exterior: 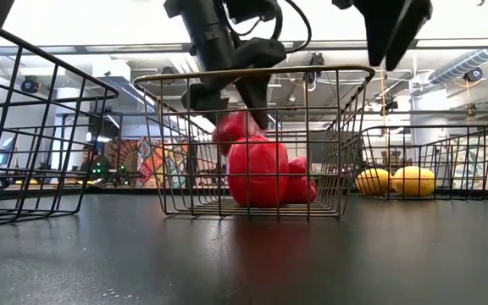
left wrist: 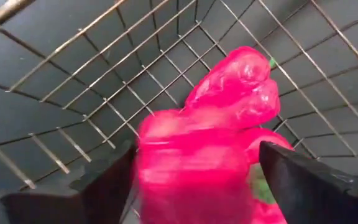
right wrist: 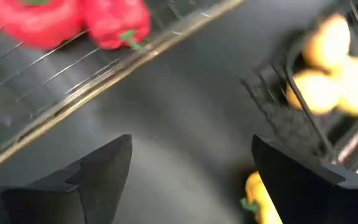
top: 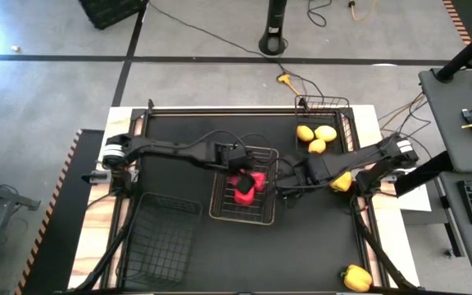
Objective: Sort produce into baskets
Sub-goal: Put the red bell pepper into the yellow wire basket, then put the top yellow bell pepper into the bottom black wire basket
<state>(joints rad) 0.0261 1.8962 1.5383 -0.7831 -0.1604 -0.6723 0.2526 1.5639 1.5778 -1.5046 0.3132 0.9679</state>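
A pale wire basket (top: 220, 205) stands mid-table and holds red peppers (top: 248, 184), which also show in the low view (exterior: 261, 174). My left gripper (left wrist: 197, 180) hangs open just above them (top: 242, 172). One red pepper (left wrist: 191, 162) is falling between its fingers toward the others. My right gripper (right wrist: 191, 180) is open and empty above the table (top: 287, 187), to the right of the pale basket. A yellow pepper (top: 341, 182) lies by my right arm. Three lemons (top: 316, 135) lie in a black basket (top: 324, 103) at the far right. My left gripper's fingers (left wrist: 104, 186) point down into the pale basket and stand on either side of the top red pepper. I cannot tell whether they touch it. The pepper is still in the air above the other red peppers in the basket.
A second black basket (top: 161, 238) stands at the near left. Another yellow pepper (top: 356, 279) lies at the near right corner. Bare dark table lies in front of the pale basket.
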